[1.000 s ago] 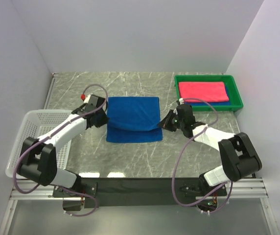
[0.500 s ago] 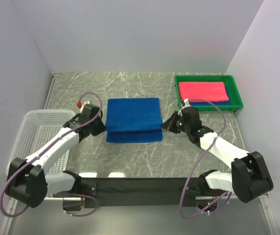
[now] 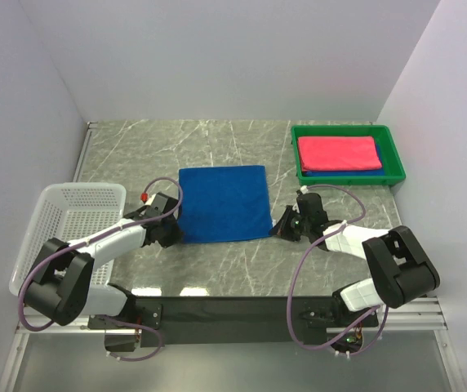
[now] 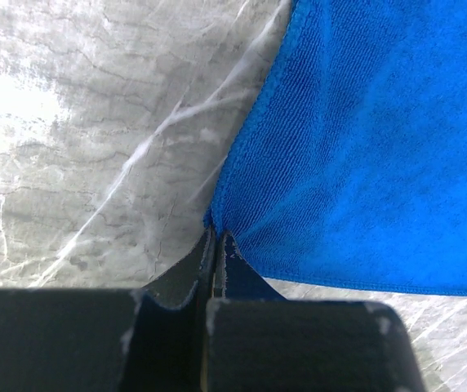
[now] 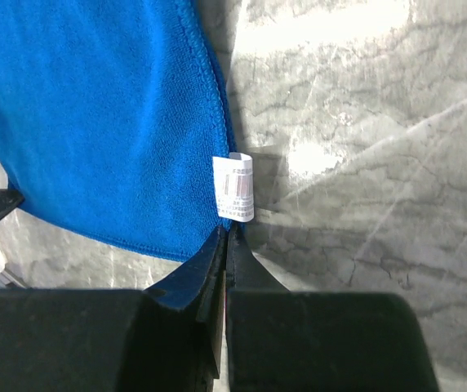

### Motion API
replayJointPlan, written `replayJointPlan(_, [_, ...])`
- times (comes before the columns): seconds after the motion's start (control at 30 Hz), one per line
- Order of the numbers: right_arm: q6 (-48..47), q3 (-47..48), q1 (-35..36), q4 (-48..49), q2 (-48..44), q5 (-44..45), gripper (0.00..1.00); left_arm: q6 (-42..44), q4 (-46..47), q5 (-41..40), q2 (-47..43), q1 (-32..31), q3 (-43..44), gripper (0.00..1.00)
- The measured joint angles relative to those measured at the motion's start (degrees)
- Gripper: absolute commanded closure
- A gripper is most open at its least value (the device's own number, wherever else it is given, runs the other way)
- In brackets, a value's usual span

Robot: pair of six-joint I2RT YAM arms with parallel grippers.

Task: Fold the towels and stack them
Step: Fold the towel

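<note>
A royal blue towel [image 3: 222, 204] lies flat in the middle of the table. My left gripper [image 3: 171, 233] sits low at its near-left corner, shut on that corner; the left wrist view shows the fingertips [image 4: 217, 235] pinched together on the blue towel [image 4: 364, 147]. My right gripper [image 3: 282, 229] is shut on the near-right corner. In the right wrist view, its closed tips [image 5: 227, 233] meet the blue towel [image 5: 103, 114] just below a white label [image 5: 234, 188]. A folded pink-red towel [image 3: 338, 153] lies in the tray, over a blue towel [image 3: 356, 172] whose edge peeks out.
The green tray [image 3: 398, 160] stands at the back right. A white lattice basket [image 3: 54, 229] sits at the left edge, beside the left arm. Grey walls close in the table on three sides.
Both grippers have come toward the near edge and down, drawing the towel's raised, sagging edge forward; the towel now lies flat with its front edge nearer the arms.
</note>
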Motion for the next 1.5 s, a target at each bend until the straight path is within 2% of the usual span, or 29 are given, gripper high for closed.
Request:
replayJointPlan(0.03, [0.0, -0.02, 0.0, 0.13, 0.04, 0.02, 1.0, 0.0, 0.17, -0.11, 0.0, 0.0, -0.07, 0.98])
replayJointPlan(0.1, [-0.02, -0.02, 0.0, 0.22, 0.04, 0.02, 0.94, -0.15, 0.35, -0.15, 0.0, 0.0, -0.11, 0.97])
replayJointPlan(0.17, [-0.04, -0.04, 0.0, 0.15, -0.04, 0.04, 0.87, -0.35, 0.37, -0.26, 0.0, 0.0, -0.11, 0.91])
replayJointPlan(0.2, [-0.15, -0.04, 0.0, 0.0, -0.2, 0.04, 0.75, -0.39, 0.35, -0.31, 0.0, 0.0, -0.11, 0.87])
replayJointPlan(0.23, [-0.22, -0.04, 0.0, -0.35, -0.5, 0.04, 0.7, -0.42, 0.28, -0.33, 0.0, 0.0, -0.11, 0.76])
replayJointPlan(0.3, [-0.9, -0.02, 0.0, -1.46, -1.81, 0.13, 0.58, -0.61, 0.04, -0.31, -0.24, 0.0, -0.02, 0.64])
replayJointPlan(0.33, [-1.16, 0.0, 0.0, -2.23, -2.69, 0.28, 0.55, -0.79, -0.57, -0.39, -0.66, 0.0, 0.15, 0.49])
replayJointPlan(0.43, [-3.06, 1.16, 0.0, -6.23, -5.92, 1.22, 0.52, -0.87, -3.54, -0.79, -2.93, 0.0, 1.18, 0.26])
replayJointPlan(0.47, [-3.67, 1.92, 0.0, -7.32, -6.75, 1.62, 0.52, -0.59, -4.42, -1.01, -3.82, 0.0, 1.7, 0.24])
replayJointPlan(0.53, [-5.07, 4.46, 0.0, -9.51, -8.41, 2.29, 0.53, -0.7, -6.75, -1.73, -6.32, 0.0, 3.85, 0.25])
replayJointPlan(0.6, [-6.32, 7.34, 0.0, -10.08, -9.16, 2.25, 0.6, -0.5, -8.44, -2.75, -8.02, 0.0, 6.99, 0.28])
replayJointPlan(0.7, [-7.15, 10.56, 0.0, -9.4, -8.59, 1.4, 0.71, 0.57, -8.5, -3.28, -8.24, 0.0, 11.67, 0.45])
replayJointPlan(0.77, [-7.1, 11.96, 0.24, -8.35, -6.75, 0.33, 0.73, 1.36, -7.85, -2.89, -6.51, 0.0, 14.23, 0.55])
replayJointPlan(0.93, [-6.05, 12.83, 0.98, -4.74, 2.03, -2.47, 0.75, 2.67, -3.61, 0.17, 3.06, -0.02, 16.0, 0.63])
replayJointPlan(1.07, [-5.46, 12.55, 1.55, -3.52, 7.98, -4.04, 0.75, 2.82, -1.33, 1.79, 9.18, -0.02, 13.75, 0.63])
replayJointPlan(1.2, [-5.46, 11.39, 1.62, -3.3, 10.58, -6.05, 0.75, 2.12, 1.18, 2.99, 10.03, -0.09, 8.79, 0.62])
replayJointPlan(1.3, [-5.6, 9.4, 1.55, -1.29, 9.81, -7.28, 0.74, 1.57, 4.09, 3.23, 7.85, -0.35, 6.01, 0.62])
replayJointPlan(1.5, [-6.45, 1.4, 1.62, -0.59, 2.34, -9.14, 0.72, -0.72, 7.02, 4.15, -1.05, -1.79, -2.86, 0.6])
